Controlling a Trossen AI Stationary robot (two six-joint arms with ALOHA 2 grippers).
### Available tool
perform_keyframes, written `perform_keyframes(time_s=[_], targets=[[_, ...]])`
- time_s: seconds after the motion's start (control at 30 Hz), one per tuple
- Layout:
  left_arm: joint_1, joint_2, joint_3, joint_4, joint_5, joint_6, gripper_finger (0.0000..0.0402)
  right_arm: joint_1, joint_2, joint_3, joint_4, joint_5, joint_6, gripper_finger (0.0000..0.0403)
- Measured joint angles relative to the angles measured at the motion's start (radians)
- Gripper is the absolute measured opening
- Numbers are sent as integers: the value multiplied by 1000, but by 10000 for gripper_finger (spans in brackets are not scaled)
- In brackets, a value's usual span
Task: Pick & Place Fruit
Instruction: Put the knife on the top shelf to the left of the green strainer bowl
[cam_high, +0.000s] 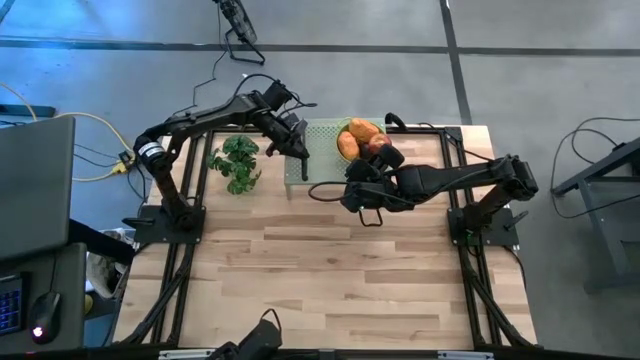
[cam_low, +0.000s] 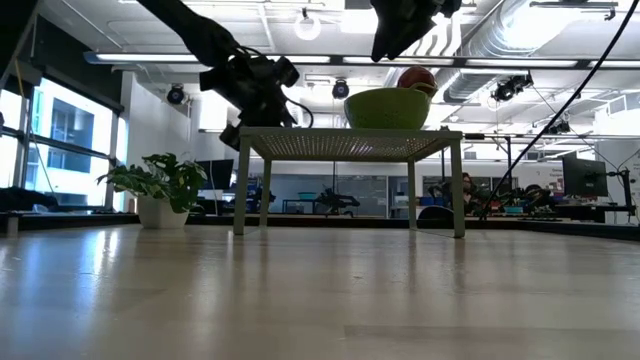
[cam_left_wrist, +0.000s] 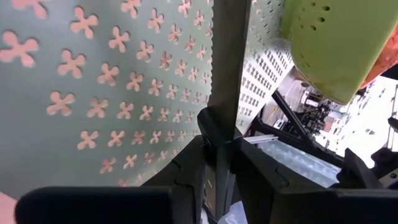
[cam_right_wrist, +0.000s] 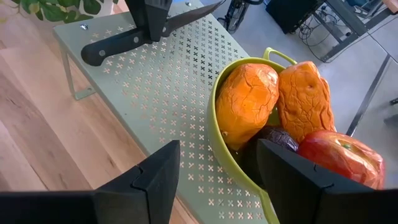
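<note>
So right gripper (cam_right_wrist: 214, 180) open over bowl (cam_right_wrist: 219, 140); orange fruit (cam_right_wrist: 247, 102) at 12 looks light, rigid, bumpy, grab across middle. Left gripper (cam_high: 297, 148) opening at knife (cam_right_wrist: 134, 38).

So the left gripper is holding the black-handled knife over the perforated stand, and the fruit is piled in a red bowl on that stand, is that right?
Not quite: the bowl is green, not red, as the right wrist view shows. The left gripper is opening at the black-handled knife over the perforated stand, and the fruit is piled in the bowl on that stand.
</note>
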Motion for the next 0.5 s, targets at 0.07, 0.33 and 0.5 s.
perform_keyframes(time_s=[0.07, 0.33, 0.5], targets=[[0, 0, 0, 1, 0, 10, 71, 0, 0, 0, 0, 0, 0, 206], [0, 17, 0, 56, 9, 45, 73, 0, 0, 0, -6, 0, 0, 206], [0, 18, 0, 48, 14, 44, 74, 0, 0, 0, -6, 0, 0, 206]])
